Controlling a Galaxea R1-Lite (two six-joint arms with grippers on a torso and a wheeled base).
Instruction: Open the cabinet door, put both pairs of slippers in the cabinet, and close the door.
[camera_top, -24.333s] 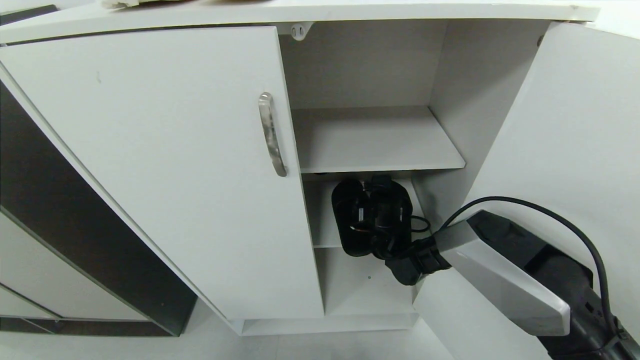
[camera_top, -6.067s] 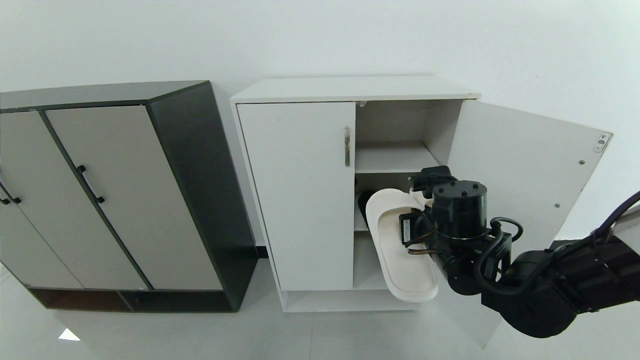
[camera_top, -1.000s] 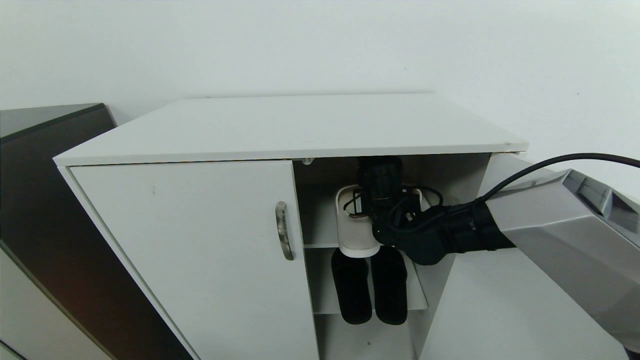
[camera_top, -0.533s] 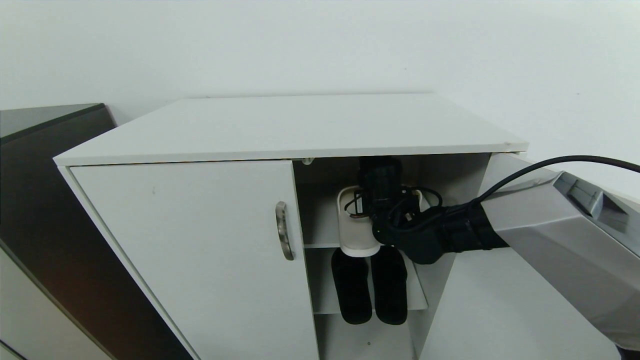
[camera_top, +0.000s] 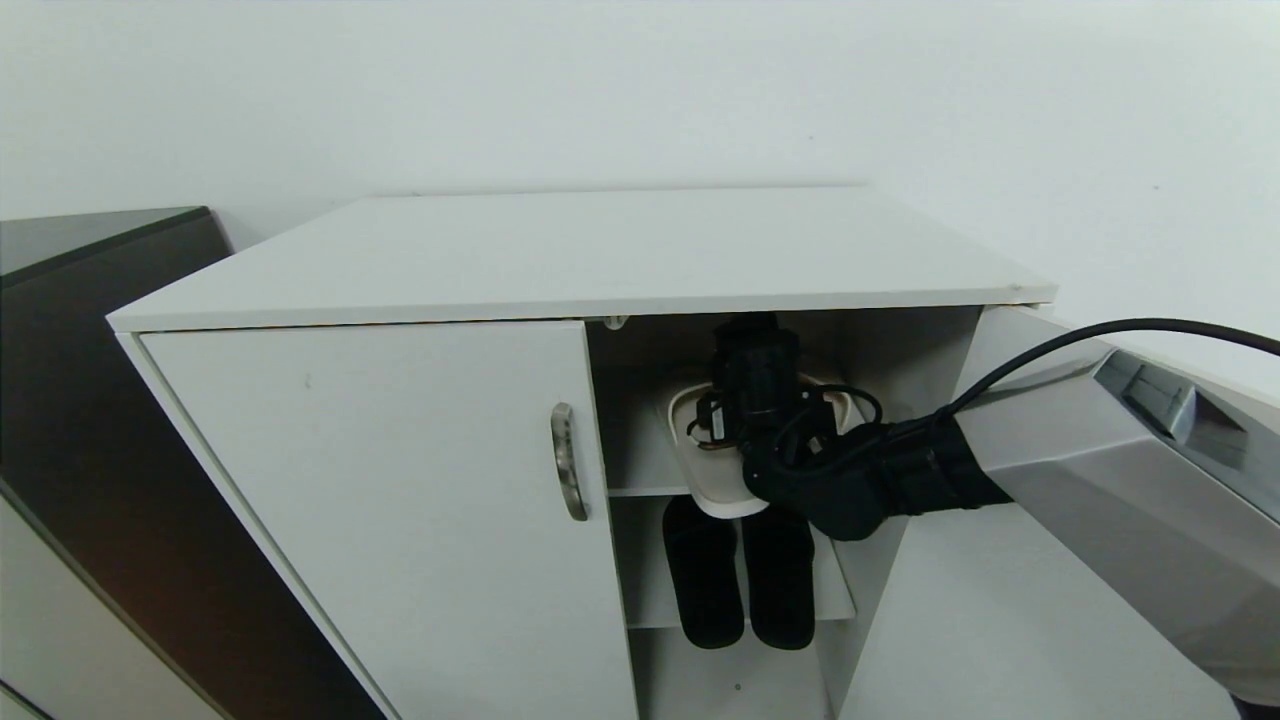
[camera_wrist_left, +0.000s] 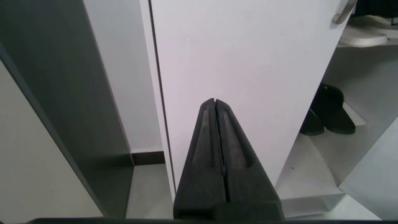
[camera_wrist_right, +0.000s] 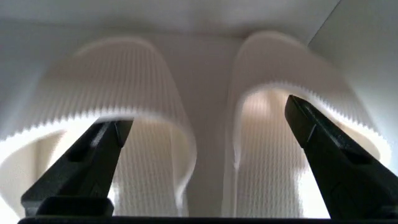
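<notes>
Cabinet, white, stands against a pale wall. Its left door is closed, with a metal handle near the inner edge. The right door is swung wide open.

White slippers lie side by side on the upper shelf, heels overhanging the front edge a little, toes toward the back. Black slippers lie side by side on the middle shelf, directly below the white pair, heels also past the edge.

The right arm passes through the open side, wrist over the white pair, under the cabinet top. Right gripper: fingers spread wide, one in front of each slipper strap, gripping nothing. The wrist view looks straight along both ribbed straps; I cannot tell whether the fingertips touch the slippers.

Left gripper: fingers pressed flat together, holding nothing. It hangs low in front of the closed left door, apart from it, with the open side and both pairs off to one side.

Dark cabinet stands just beside the white one on the robot's left.
</notes>
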